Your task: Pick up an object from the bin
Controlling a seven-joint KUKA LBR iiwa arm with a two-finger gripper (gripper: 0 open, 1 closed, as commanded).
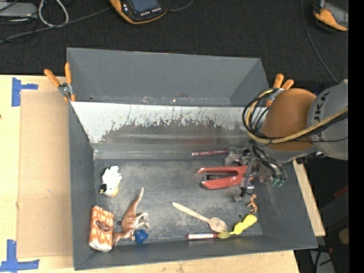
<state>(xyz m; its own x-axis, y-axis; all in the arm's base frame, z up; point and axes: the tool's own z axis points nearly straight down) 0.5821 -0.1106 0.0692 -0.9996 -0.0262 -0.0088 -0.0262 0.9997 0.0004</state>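
Since the gripper (248, 182) sits low in the right half of the bin (170, 84), right at the right-hand end of a red two-pronged tool (220, 178) that lies flat on the bin floor, the step in hand looks to be taking hold of that tool. Whether the gripper is apart, together or clamped on the red end I cannot tell, as its tip is dark and tangled among cables below the arm's orange cover (290, 115). To do this well, the grasp should probably be squared across the tool's narrow width rather than along its length, and seated low enough to catch both red prongs. A glancing touch would likely just push the tool leftward over the smooth metal. Held by one end, the long tool will probably droop and swing, so a straight, steady lift suits best, kept clear of the sloped right wall close by. The neighbours give little trouble. A small brown thing (252, 202) lies just in front of the gripper, and a yellow piece (245, 225) and a wooden spoon (196, 214) lie nearer the front wall. A pink pen (209, 152) lies along the foot of the back wall, and a heap of toys (116, 223) sits well apart in the front left corner.
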